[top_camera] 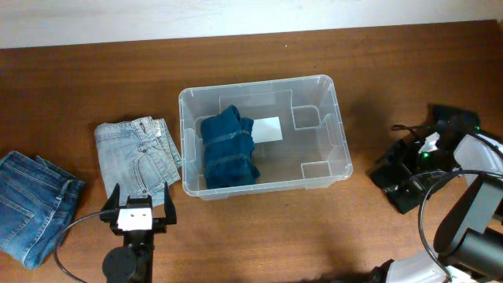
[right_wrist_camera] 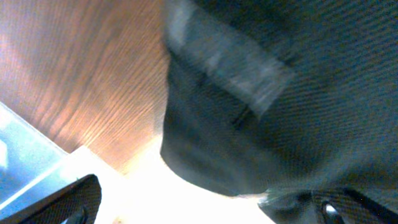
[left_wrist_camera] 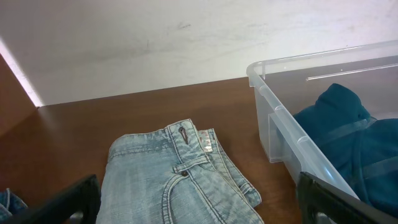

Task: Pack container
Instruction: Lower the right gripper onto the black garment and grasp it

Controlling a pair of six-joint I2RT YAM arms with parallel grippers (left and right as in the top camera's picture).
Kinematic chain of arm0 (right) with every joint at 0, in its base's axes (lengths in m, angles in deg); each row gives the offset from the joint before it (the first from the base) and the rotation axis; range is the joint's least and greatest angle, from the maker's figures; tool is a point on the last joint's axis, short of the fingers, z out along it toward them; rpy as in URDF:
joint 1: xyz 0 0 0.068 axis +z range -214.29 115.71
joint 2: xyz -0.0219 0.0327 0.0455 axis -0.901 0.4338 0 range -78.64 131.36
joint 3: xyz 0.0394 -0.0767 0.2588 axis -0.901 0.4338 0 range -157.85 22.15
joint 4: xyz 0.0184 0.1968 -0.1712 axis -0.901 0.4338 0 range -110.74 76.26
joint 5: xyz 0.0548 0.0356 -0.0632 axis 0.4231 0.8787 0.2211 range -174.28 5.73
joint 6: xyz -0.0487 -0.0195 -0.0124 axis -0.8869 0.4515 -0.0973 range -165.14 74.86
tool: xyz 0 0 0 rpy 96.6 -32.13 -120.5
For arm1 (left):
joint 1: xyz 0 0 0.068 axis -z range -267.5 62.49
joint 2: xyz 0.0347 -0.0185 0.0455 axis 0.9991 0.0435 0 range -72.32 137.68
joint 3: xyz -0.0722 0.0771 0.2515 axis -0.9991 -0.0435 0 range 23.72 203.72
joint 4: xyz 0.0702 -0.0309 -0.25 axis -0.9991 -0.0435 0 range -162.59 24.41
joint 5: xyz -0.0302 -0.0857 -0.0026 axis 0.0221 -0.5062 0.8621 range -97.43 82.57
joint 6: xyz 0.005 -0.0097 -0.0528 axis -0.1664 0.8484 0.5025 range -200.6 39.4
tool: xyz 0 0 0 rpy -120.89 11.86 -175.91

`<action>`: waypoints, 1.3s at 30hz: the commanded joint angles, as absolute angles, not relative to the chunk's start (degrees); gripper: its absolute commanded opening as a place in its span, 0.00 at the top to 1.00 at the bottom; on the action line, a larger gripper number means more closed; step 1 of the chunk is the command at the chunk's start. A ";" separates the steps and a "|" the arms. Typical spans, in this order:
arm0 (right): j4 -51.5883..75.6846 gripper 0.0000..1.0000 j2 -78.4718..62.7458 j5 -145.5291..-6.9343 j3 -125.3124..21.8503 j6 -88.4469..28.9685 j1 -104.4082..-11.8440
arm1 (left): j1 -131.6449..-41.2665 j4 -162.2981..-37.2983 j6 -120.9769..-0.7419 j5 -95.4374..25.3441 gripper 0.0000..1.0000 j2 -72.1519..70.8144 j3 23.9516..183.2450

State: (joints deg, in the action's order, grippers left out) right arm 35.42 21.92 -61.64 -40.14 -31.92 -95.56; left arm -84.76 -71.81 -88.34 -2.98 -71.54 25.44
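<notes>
Left pincer [top_camera: 140, 198] hangs spread wide over the near edge of the pale folded jeans [top_camera: 137, 153], gripping nothing. Those jeans lie on the table [top_camera: 314, 236] just beside the left wall of the clear bin [top_camera: 334, 130]. The bin sits mid-table with a dark blue folded garment [top_camera: 229, 149] in its left half and a white label [top_camera: 268, 129] showing through the bottom; its right half is bare. A darker pair of jeans [top_camera: 31, 206] lies well apart at the far left. The right pincer [right_wrist_camera: 205, 208] looks spread too, tips far apart, with some dark cloth [right_wrist_camera: 280, 106] close before its camera, too blurred to name.

My read is that one piece is packed and the dark cloth at the right is next. That calls for the right pincer to drop onto the stack and pinch through all the folded layers so it doesn't fan open. It would then lift clear of the rim and set the stack in the free space beside the blue garment.
</notes>
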 commanded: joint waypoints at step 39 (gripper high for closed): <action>25.52 0.01 16.56 -66.65 -36.99 -32.25 -110.05 | -85.05 -71.66 -89.09 -3.59 0.01 -72.02 25.11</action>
State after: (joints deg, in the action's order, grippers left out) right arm 26.46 13.96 -69.60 -37.34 -31.86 -110.33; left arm -84.76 -71.81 -88.34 -2.98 -71.54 25.44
